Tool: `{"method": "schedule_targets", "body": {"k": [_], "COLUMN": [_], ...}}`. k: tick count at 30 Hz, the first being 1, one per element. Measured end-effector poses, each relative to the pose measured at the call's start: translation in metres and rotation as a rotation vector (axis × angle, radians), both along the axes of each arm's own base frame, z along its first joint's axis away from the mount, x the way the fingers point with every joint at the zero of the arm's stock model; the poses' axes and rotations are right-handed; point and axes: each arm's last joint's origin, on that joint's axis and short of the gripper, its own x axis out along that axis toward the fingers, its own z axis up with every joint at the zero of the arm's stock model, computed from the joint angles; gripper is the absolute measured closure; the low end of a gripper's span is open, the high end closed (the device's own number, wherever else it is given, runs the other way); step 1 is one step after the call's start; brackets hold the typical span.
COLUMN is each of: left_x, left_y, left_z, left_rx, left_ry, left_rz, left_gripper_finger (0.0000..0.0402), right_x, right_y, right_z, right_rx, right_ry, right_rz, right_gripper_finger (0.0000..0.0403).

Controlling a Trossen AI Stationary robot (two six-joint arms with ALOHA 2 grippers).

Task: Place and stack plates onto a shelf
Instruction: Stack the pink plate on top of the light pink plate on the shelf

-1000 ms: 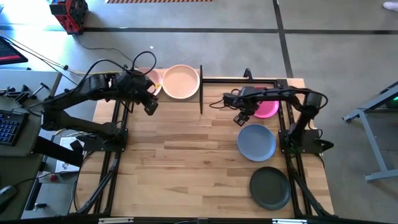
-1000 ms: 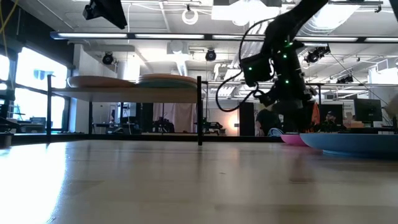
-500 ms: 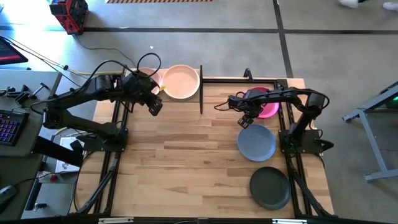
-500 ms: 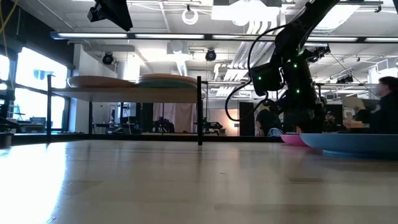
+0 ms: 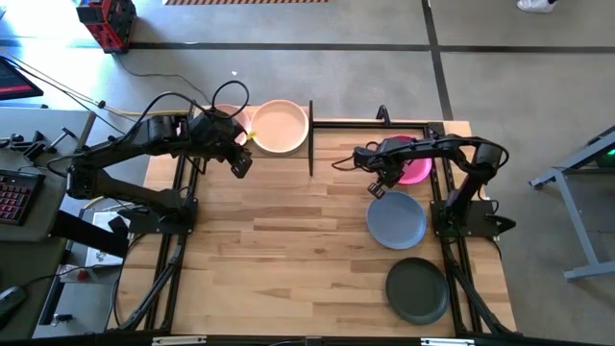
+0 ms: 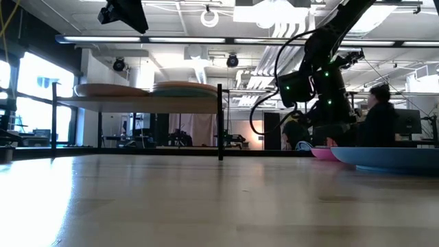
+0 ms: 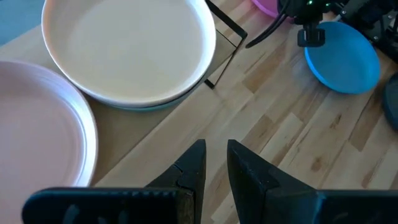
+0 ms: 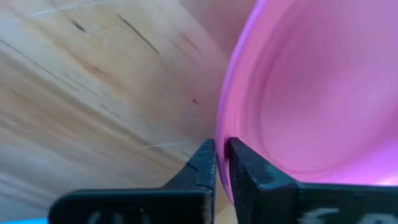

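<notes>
On the shelf [image 7: 143, 134] at the table's far left, a pale pink plate [image 5: 229, 122] lies beside a cream plate [image 5: 280, 127] that tops a small stack. My left gripper [image 5: 240, 165] hovers just near of the shelf, its fingers [image 7: 198, 155] slightly apart with nothing between them. A magenta plate [image 5: 415, 165] lies at the far right, with my right gripper [image 5: 382, 181] shut on it. A slate-blue plate [image 5: 396, 219] and a dark charcoal plate [image 5: 417, 290] lie flat on the table nearer the front edge. My right gripper pinches the magenta plate's rim [image 8: 222, 134] on the plate's left, near side, one finger inside the rim and one outside. The fingers come from above, slanting down. The plate [image 6: 322, 153] looks level and low on the table.
The shelf's black corner post [image 5: 310, 144] stands between the two arms. Bare wood spans the table's middle and near left. In the low view, a person [image 6: 376, 123] sits behind the table at the right.
My right gripper has gone a little toward the table's right and near edge and down, onto the magenta plate's rim. My left gripper has shifted slightly toward the right, near the shelf. A person has come into the low view behind the table.
</notes>
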Motion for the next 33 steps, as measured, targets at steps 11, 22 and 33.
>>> {"method": "schedule_targets", "body": {"k": [11, 22, 33], "left_x": [0.000, -0.003, -0.005], "left_y": [0.001, 0.010, 0.019], "left_z": [0.000, 0.000, 0.002], "left_rx": [0.016, 0.028, -0.018], "left_ry": [0.005, 0.009, -0.045], "left_rz": [0.015, 0.069, 0.173], "left_gripper_finger": [0.0348, 0.0348, 0.0348], "right_x": [0.002, -0.002, 0.008], "right_y": [0.011, 0.028, 0.051], "right_z": [0.039, 0.129, 0.214], "right_rx": [-0.032, -0.160, -0.241], "right_ry": [-0.066, -0.374, -0.606], "right_rz": [-0.017, -0.065, 0.191], "right_gripper_finger": [0.0398, 0.0402, 0.0403]}}
